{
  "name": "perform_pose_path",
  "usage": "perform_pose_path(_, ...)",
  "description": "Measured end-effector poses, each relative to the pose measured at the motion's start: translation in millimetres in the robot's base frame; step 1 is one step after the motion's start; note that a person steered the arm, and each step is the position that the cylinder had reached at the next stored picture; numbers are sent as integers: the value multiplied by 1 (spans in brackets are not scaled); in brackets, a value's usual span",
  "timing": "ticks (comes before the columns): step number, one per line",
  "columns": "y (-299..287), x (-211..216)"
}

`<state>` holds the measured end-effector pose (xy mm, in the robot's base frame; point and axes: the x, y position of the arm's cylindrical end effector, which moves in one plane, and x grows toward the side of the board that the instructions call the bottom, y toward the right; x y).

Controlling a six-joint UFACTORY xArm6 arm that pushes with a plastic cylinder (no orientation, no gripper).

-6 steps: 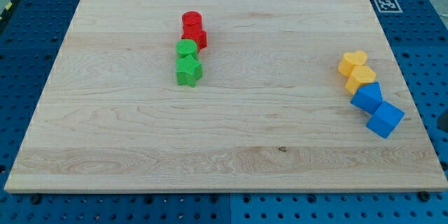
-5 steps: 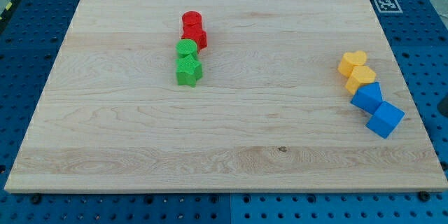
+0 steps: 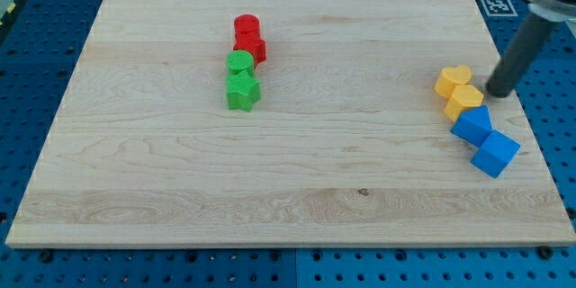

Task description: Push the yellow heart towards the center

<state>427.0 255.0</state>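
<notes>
My tip [image 3: 498, 93] sits at the right edge of the frame, just right of the yellow pair and not clearly touching either; it's a bare rod, so there's nothing to open or close. The yellow heart [image 3: 454, 80] is the upper of the two, with another yellow block [image 3: 465, 100] touching it below, then two blue blocks [image 3: 472, 125] [image 3: 495, 153] trailing toward lower right. Red [image 3: 248, 38] and green [image 3: 241, 80] blocks are lined up in the upper left-middle of the counter [image 3: 288, 198]. Looks like the approach step: next I'd nudge up a bit, get behind the heart, then shove left toward the middle without dragging its neighbour.
</notes>
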Motion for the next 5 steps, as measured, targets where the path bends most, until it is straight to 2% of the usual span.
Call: perform_pose_path(5,-80,-22)
